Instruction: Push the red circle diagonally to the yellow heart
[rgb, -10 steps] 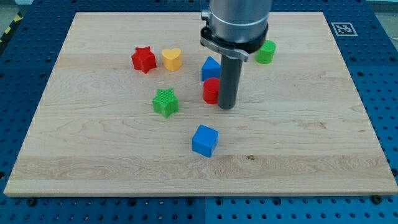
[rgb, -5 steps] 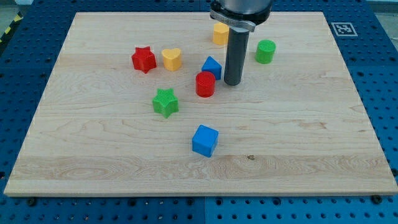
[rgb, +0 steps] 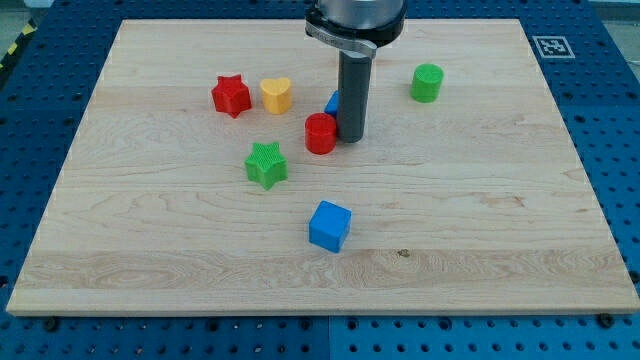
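The red circle (rgb: 320, 133), a short red cylinder, stands near the board's middle. The yellow heart (rgb: 277, 95) lies up and to the left of it, beside a red star (rgb: 231, 95). My tip (rgb: 351, 138) rests on the board at the red circle's right side, touching or nearly touching it. The rod rises from there and hides most of a blue block (rgb: 332, 103) behind it, whose shape I cannot make out now.
A green star (rgb: 266, 164) lies below left of the red circle. A blue cube (rgb: 329, 226) sits lower down the board. A green cylinder (rgb: 427, 82) stands at the upper right. The wooden board (rgb: 500, 220) lies on a blue perforated table.
My tip has swung up and then left, from the red circle's right side round to it again. The red circle has slid a little up and left. The rod now covers the yellow block at the top.
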